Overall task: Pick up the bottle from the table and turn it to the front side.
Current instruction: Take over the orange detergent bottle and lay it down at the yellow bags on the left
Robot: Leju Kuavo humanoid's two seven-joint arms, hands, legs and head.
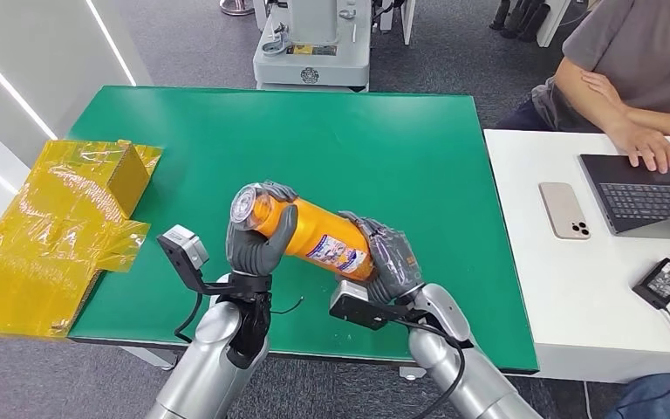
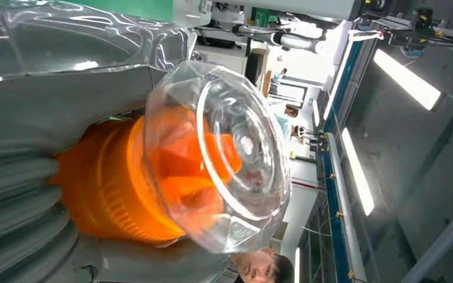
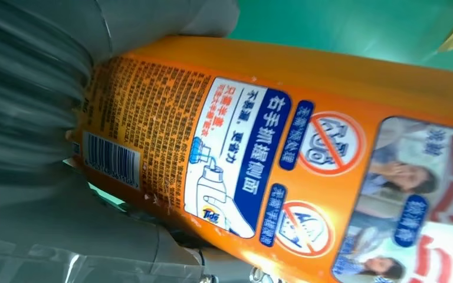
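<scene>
Left hand (image 1: 257,240): raised over the green table (image 1: 419,140), fingers wrapped round the orange bottle (image 1: 314,237) near its clear cap (image 2: 224,153).
Right hand (image 1: 388,253): grips the base end, apparently from beneath.
Bottle: tilted, airborne.

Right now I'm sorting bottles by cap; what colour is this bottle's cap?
Clear cap over orange; left wrist view shows it best.

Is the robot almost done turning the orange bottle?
Picking up looks done: the orange bottle is off the green table, lying sideways between both hands. The left hand grips the clear cap end, the right hand the base. Turning is under way; the barcode side shows in the right wrist view, so the front likely isn't facing yet.
</scene>
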